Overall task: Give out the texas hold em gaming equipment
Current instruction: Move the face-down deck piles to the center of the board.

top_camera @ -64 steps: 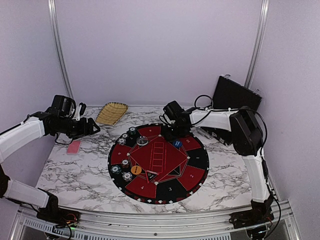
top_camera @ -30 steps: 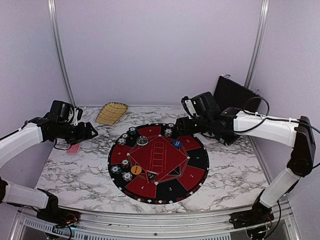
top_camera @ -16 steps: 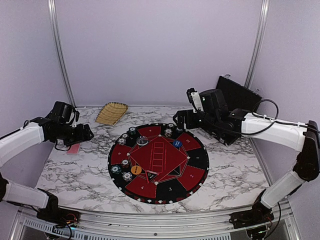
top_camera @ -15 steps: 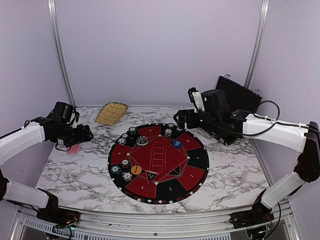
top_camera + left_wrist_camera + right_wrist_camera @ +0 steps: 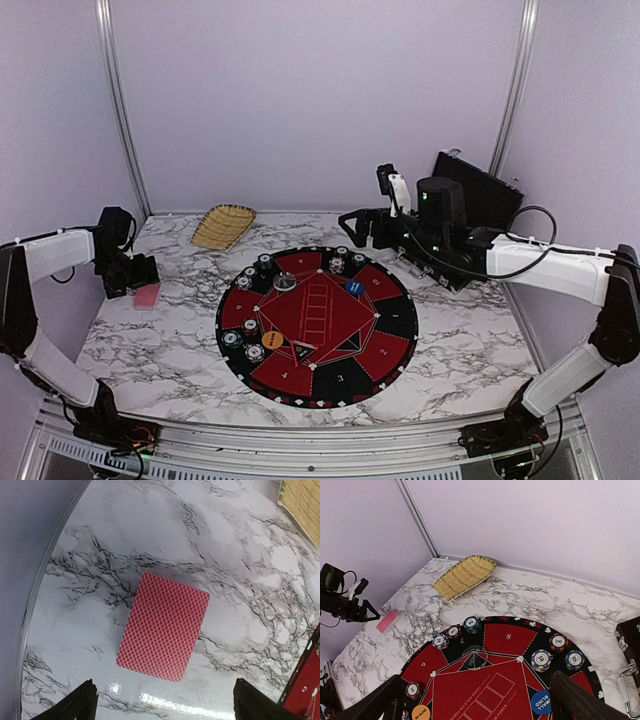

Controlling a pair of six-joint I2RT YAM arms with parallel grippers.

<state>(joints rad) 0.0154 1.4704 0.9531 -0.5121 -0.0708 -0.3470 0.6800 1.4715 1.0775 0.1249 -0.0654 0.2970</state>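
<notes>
1. Left claw (image 5: 165, 706) hangs released, fingers spread wide, over the pink-red card (image 5: 164, 625). The card lies flat on the marble table (image 5: 150, 530), off the mat (image 5: 392, 322) toward its 10 o'clock.
2. Right claw (image 5: 348, 222) is released too, empty, raised beyond the mat's 12 o'clock edge.
3. Chip stacks (image 5: 541, 660) sit along the mat's rim at 1, 11 and 8 o'clock.
4. The blue disc (image 5: 540, 703) lies at 1 o'clock and the orange disc (image 5: 272, 340) at 8.
</notes>
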